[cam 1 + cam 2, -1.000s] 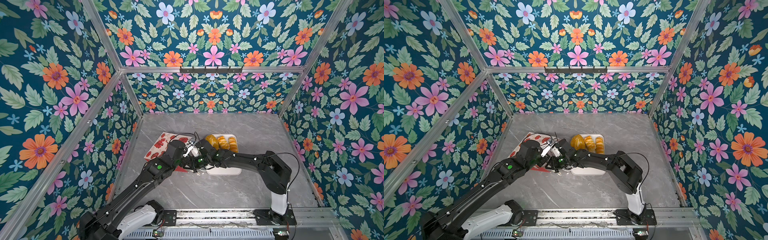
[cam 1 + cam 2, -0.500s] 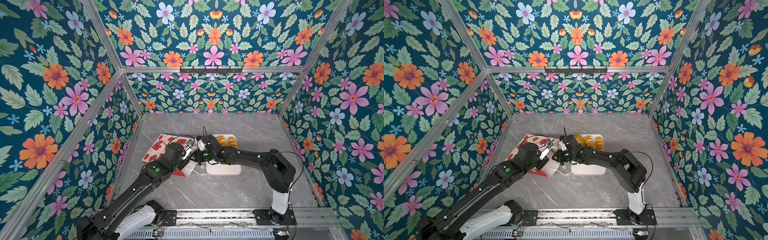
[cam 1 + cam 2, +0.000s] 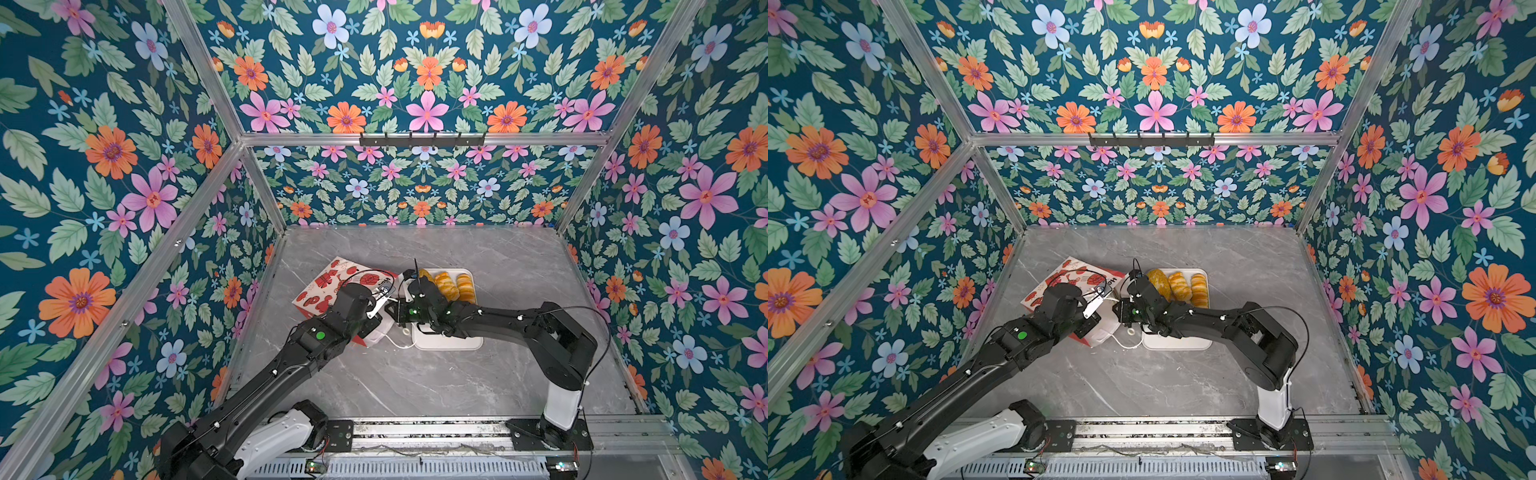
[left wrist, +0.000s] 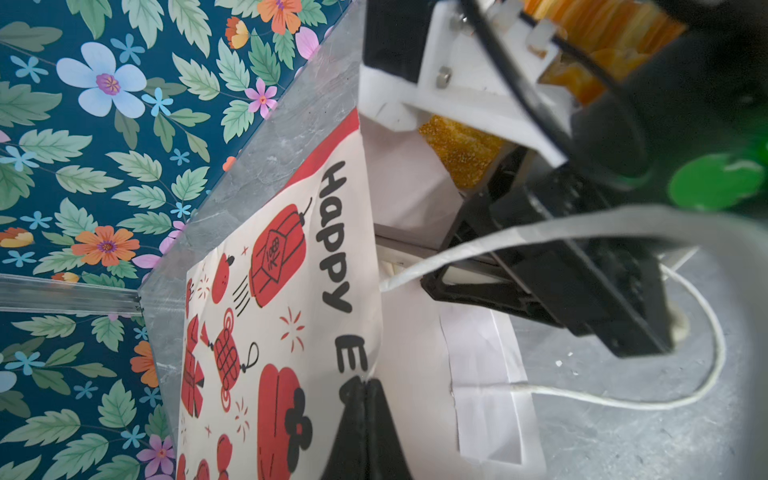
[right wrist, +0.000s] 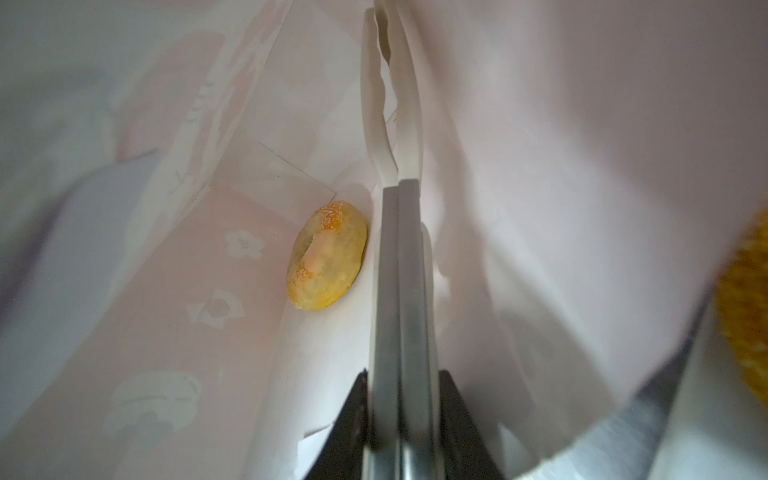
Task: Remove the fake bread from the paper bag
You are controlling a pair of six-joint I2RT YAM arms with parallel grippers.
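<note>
The red paper bag [image 3: 328, 282] [image 3: 1065, 276] lies on its side with its white-lined mouth facing the tray. My left gripper [image 4: 365, 384] [image 3: 372, 323] is shut on the mouth's upper edge, next to the printed lettering. In both top views my right gripper [image 3: 392, 311] [image 3: 1118, 311] reaches into the mouth. In the right wrist view the long metal tongs it holds are pressed shut inside the bag, their tips at a paper fold. A seeded bagel [image 5: 328, 257] of fake bread lies just beside them, untouched. Three pastries [image 3: 1179, 286] sit on the tray.
The white tray [image 3: 449, 345] stands right of the bag, its near half bare. A seeded loaf [image 4: 457, 153] on it is close behind my right wrist. A white cord handle [image 3: 399, 343] trails onto the grey table in front of the bag's mouth. Flowered walls enclose the table.
My right gripper has moved from the bag's front edge back and deeper into the mouth, now covering part of the loaf on the tray. My left gripper keeps its hold.
</note>
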